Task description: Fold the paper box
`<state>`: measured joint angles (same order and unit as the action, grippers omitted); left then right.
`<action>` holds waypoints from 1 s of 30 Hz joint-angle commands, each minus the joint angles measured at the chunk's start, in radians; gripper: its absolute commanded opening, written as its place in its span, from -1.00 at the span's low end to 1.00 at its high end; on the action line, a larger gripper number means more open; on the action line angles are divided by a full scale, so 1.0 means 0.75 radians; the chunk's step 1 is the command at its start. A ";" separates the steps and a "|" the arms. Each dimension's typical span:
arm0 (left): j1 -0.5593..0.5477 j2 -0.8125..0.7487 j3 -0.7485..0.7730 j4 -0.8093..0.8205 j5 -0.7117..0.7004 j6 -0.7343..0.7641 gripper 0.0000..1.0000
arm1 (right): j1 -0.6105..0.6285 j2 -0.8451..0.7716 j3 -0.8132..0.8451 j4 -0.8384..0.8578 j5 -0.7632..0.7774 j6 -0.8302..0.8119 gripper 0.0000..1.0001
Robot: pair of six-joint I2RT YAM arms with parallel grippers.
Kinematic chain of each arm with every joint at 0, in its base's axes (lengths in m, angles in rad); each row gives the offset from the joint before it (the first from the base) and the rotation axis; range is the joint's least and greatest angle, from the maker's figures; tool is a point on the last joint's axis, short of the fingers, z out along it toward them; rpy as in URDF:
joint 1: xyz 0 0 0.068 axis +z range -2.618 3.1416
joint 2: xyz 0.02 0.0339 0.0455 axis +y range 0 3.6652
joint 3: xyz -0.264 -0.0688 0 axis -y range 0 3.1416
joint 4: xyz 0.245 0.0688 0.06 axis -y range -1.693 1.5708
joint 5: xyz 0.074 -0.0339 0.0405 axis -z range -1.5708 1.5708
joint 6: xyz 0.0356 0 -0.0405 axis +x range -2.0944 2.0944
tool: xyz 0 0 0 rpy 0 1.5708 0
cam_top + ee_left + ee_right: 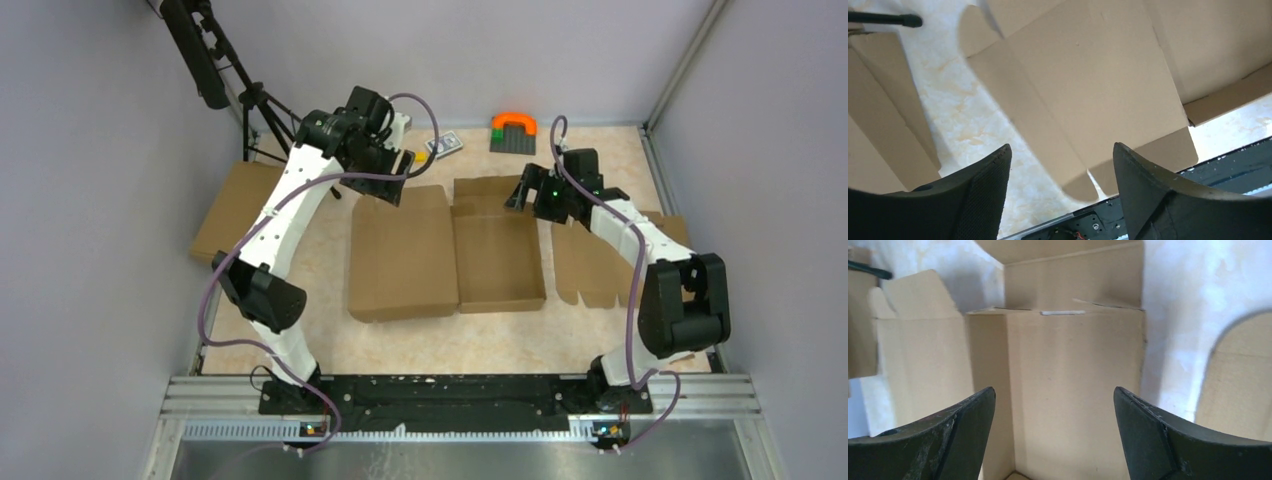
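Paper box spread open mid-surface, both end effectors wide apart and empty above its far edge.
Lying in the middle of the surface: lid panel flat on the left, shallow walled tray on the right. Poised over the lid's far left corner, left end effector, fingers parted, gripping nothing. Over the tray's far wall, right end effector, likewise open and empty. Right of the tray, a flat notched cardboard blank; at the left edge, another cardboard piece.
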<state>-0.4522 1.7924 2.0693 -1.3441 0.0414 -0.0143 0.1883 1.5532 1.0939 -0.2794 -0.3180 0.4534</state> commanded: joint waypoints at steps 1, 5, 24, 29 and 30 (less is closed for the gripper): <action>0.000 -0.096 -0.002 0.056 -0.148 -0.103 0.54 | 0.014 -0.111 -0.041 -0.090 0.276 -0.001 0.72; -0.002 -0.352 -0.352 0.290 -0.023 -0.206 0.59 | 0.014 -0.208 -0.131 -0.109 0.387 0.053 0.63; -0.268 -1.046 -1.802 1.131 0.521 -0.880 0.21 | 0.242 -0.378 -0.516 -0.098 0.176 0.110 0.40; -0.353 -0.973 -1.952 1.287 0.394 -1.061 0.17 | 0.444 -0.541 -0.626 -0.085 0.279 0.269 0.40; -0.352 -0.977 -1.982 1.326 0.368 -1.081 0.18 | 0.487 -0.573 -0.638 -0.088 0.301 0.297 0.40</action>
<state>-0.6979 1.0512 0.6544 -0.5117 0.3645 -0.6952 0.4385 1.2419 0.6556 -0.3565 -0.1585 0.5697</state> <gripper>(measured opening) 0.583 0.700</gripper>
